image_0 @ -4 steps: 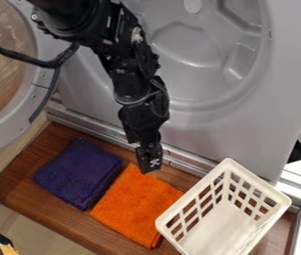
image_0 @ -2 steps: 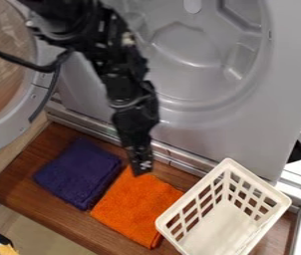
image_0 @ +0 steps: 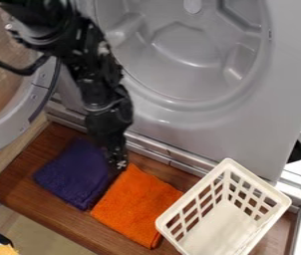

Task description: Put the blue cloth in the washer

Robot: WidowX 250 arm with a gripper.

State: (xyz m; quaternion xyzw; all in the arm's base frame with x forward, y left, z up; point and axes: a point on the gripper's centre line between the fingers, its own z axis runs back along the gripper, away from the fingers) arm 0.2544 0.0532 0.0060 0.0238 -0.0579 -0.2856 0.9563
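The black gripper hangs at the right edge of the folded dark blue cloth, near the top corner of the orange cloth. Whether its fingers touch the blue cloth I cannot tell. Flat on the wooden board, the blue cloth lies left of the orange one, its upper right part hidden behind the gripper. Above and behind the board, the grey washer shows its round opening, with its door swung out to the left.
An orange cloth lies beside the blue one on the brown wooden board. A white plastic basket stands at the right. Metal rails run between board and washer; a black cable hangs at the upper left.
The arm and gripper have moved left, from above the orange cloth's top corner to the blue cloth's right edge. Both cloths and the basket have kept their places.
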